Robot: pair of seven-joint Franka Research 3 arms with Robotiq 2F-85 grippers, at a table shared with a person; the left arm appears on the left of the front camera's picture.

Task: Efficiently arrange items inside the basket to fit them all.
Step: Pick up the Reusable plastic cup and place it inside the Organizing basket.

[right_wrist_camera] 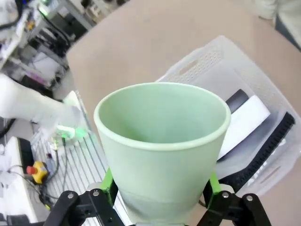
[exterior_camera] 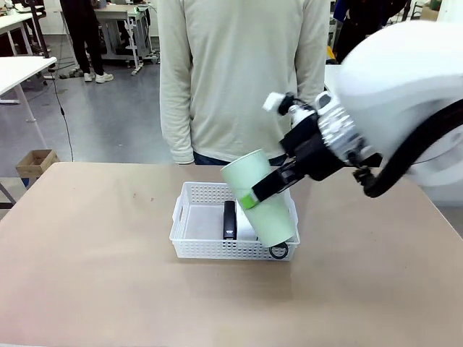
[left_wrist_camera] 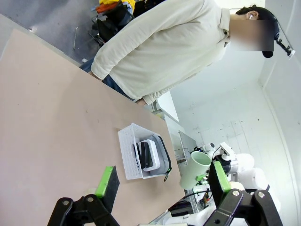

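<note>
I see my right gripper (exterior_camera: 262,189) clamped on the pale green cup (exterior_camera: 258,196), tilted above the right end of the white basket (exterior_camera: 189,246), black stapler (exterior_camera: 229,219), white block (exterior_camera: 246,230) and grey pouch (right_wrist_camera: 221,82) inside it, my left gripper (left_wrist_camera: 162,182) spread wide, holding nothing

The front view looks level across the worktop (exterior_camera: 87,275) toward the person (exterior_camera: 242,72) at the far side. The left wrist view sits farther back, rolled sideways, seeing the basket (left_wrist_camera: 129,157) from a distance. The right wrist view hangs close above the cup (right_wrist_camera: 162,146), looking down. All three share the basket.
</note>
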